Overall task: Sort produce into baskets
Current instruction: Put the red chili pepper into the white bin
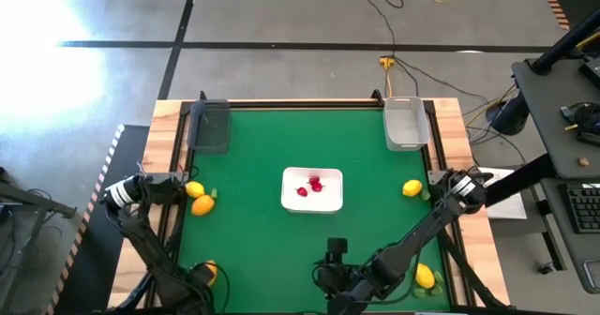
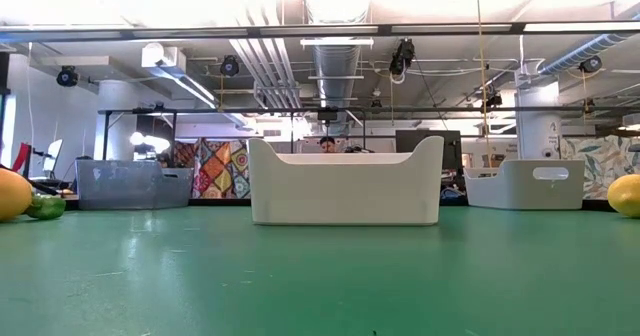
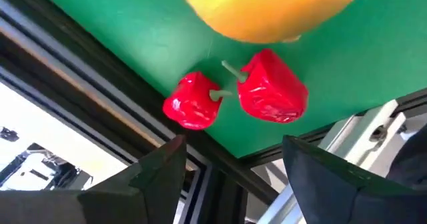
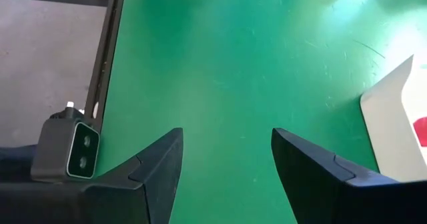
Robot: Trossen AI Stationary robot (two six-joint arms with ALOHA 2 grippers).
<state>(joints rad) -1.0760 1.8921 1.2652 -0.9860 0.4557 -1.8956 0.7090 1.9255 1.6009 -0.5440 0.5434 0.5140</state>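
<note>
In the left wrist view, two red berries [image 3: 237, 99] with pale green stems lie on the green mat by the table's edge, beside a yellow-orange fruit [image 3: 267, 11]. My left gripper [image 3: 233, 174] hovers open just short of them and touches nothing. It is at the near left corner, next to that fruit [image 1: 210, 271]. My right gripper [image 4: 227, 164] stands open over bare mat near the front edge, nothing between its fingers. The white tray [image 1: 312, 205] at the centre holds red berries [image 1: 314, 184]. The dark bin [image 1: 210, 125] and the pale bin [image 1: 405, 123] stand at the far corners.
Two yellow fruits [image 1: 198, 198] and a green piece [image 1: 213, 195] lie at the left edge. A lemon [image 1: 412, 188] with a green piece lies at the right, and another lemon [image 1: 425, 276] at the near right. A small grey camera box [image 4: 67, 147] sits beside my right gripper.
</note>
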